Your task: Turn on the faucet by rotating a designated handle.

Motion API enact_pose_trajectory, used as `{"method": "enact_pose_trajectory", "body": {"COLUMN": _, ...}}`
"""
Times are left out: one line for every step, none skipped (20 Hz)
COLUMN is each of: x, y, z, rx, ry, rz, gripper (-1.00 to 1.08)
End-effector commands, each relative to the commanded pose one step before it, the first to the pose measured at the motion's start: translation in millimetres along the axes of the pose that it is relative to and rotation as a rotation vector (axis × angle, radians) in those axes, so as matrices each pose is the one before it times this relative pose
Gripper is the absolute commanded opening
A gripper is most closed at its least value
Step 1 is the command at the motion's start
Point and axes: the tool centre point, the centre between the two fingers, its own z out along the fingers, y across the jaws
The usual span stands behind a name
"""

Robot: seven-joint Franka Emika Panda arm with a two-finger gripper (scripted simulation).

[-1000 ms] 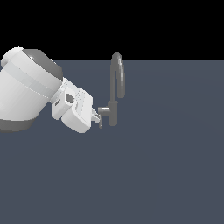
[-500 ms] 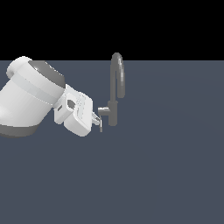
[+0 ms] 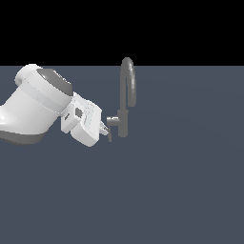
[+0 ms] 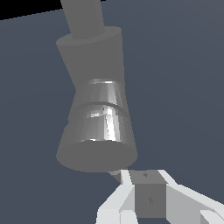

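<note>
My tool (image 3: 106,132) sits at the handle (image 3: 112,121); can't tell if its fingers grip it. Handle: short grey stub, long axis horizontal, pointing toward the exterior view's left, lever hanging down. Faucet (image 3: 125,97): smooth grey metal, upright cylindrical column, arched gooseneck, mid-worktop (image 3: 181,181).
</note>
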Motion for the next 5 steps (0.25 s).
{"method": "enact_pose_trajectory", "body": {"x": -13.59, "y": 3.57, "z": 31.66, "rx": -0.01784, "ry": 0.01973, "rz": -0.03008, "gripper": -1.00}}
{"method": "enact_pose_trajectory", "body": {"x": -1.90, "y": -1.24, "z": 2.81, "rx": -0.00299, "ry": 0.00044, "rz": -0.00093, "gripper": -1.00}}
{"method": "enact_pose_trajectory", "body": {"x": -1.90, "y": -1.24, "z": 2.80, "rx": -0.00299, "ry": 0.00045, "rz": -0.00093, "gripper": -1.00}}
{"method": "enact_pose_trajectory", "body": {"x": -1.88, "y": -1.24, "z": 2.75, "rx": -0.00291, "ry": 0.00045, "rz": -0.00091, "gripper": -1.00}}
{"method": "enact_pose_trajectory", "body": {"x": 0.00, "y": 0.00, "z": 0.00, "rx": 0.00000, "ry": 0.00000, "rz": 0.00000, "gripper": -1.00}}
